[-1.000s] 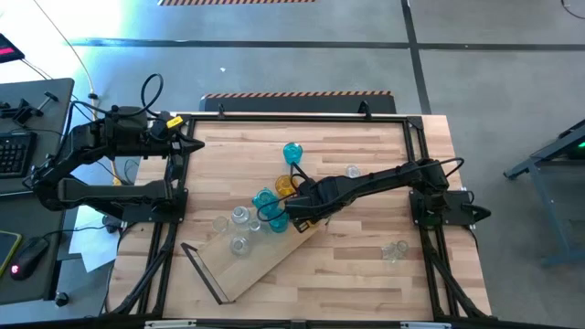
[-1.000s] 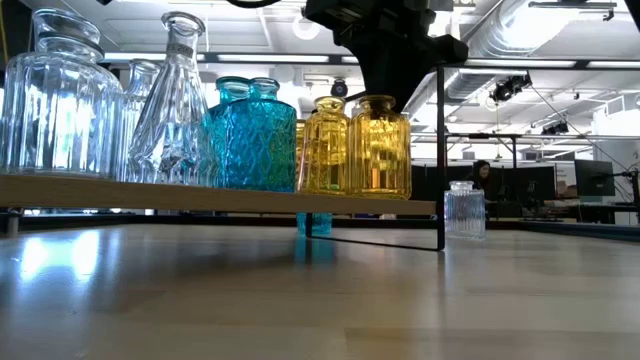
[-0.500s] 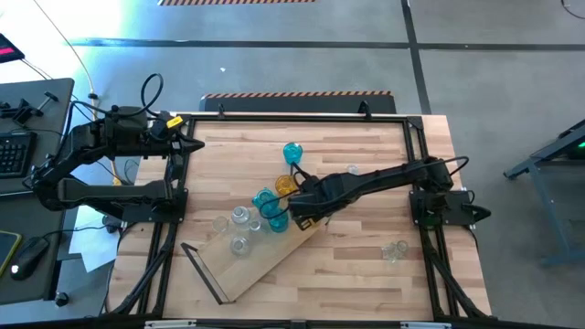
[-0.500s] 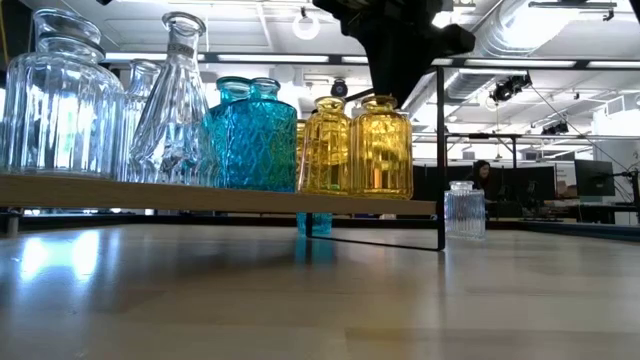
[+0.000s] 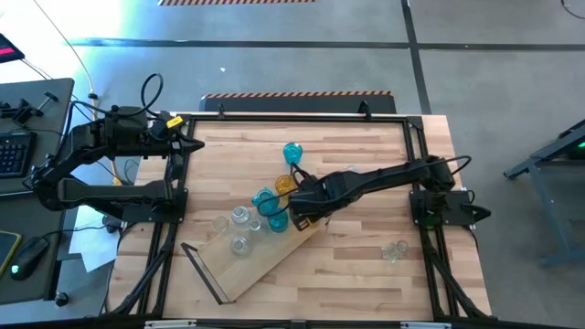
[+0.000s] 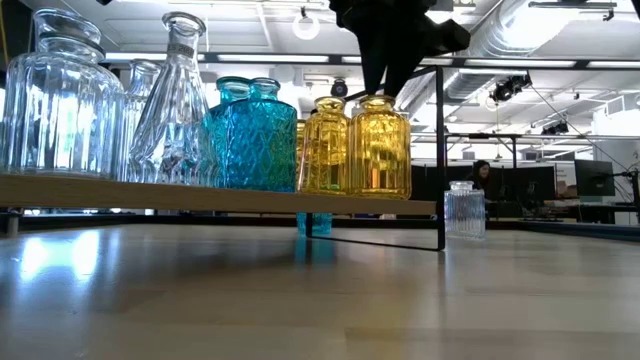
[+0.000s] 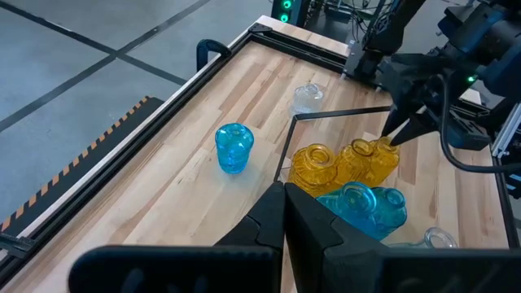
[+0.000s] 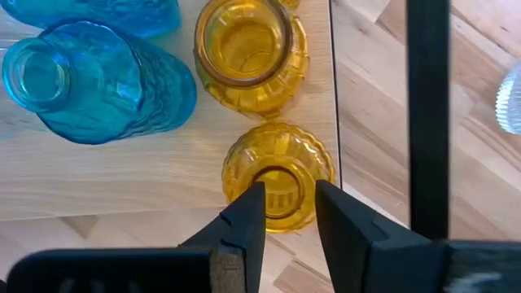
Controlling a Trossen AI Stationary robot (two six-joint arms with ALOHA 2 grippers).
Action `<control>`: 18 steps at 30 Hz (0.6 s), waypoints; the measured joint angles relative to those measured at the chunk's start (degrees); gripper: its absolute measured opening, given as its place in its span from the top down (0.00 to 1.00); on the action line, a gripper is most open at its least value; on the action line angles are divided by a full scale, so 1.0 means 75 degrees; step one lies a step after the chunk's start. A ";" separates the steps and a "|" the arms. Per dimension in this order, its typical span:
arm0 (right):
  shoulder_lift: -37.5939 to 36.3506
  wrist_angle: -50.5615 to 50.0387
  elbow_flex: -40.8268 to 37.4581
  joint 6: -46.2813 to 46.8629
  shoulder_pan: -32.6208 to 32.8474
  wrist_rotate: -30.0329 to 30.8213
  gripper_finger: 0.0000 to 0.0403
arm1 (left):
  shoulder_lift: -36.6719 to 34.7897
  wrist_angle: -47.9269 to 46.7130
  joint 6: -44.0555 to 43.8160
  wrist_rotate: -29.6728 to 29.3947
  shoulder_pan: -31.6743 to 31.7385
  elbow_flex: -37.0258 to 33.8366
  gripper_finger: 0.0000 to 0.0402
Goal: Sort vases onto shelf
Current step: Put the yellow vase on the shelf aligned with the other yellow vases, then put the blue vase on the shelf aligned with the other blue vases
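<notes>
Directly below the released right pincer, an amber vase stands on the shelf.

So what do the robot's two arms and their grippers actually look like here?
Both arms are dark, nearly black, jointed segments on black frame mounts. The left arm carries a looping black cable and a yellow patch near its wrist. The right arm is slim with a cable loop by its base. The right gripper has two flat, tapered black fingers.

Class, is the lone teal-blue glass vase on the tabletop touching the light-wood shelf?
Apart. Left wrist view shows bare tabletop between the teal-blue vase and the shelf.
</notes>
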 joint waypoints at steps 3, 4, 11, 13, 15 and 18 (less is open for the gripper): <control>-0.0060 -0.0009 0.0000 0.0024 -0.0001 0.0003 0.77 | 0.0000 0.0000 0.0018 0.0000 0.0003 0.0000 1.00; -0.0085 -0.0005 0.0000 0.0045 -0.0009 0.0012 0.77 | -0.0003 0.0001 0.0018 0.0000 0.0002 0.0000 1.00; -0.0166 -0.0020 0.0006 0.0094 -0.0018 0.0127 0.77 | -0.0001 0.0003 0.0015 0.0000 0.0002 0.0000 1.00; -0.0237 0.0028 0.0006 0.0220 -0.0060 0.0126 0.77 | 0.0000 0.0003 0.0015 0.0000 0.0001 0.0000 1.00; -0.0340 0.0148 0.0006 0.0329 -0.0111 0.0136 0.77 | 0.0000 0.0003 0.0050 0.0000 0.0003 0.0000 1.00; -0.0555 0.0330 0.0006 0.0460 -0.0117 0.0340 0.77 | -0.0002 0.0003 0.0053 0.0000 0.0003 0.0000 1.00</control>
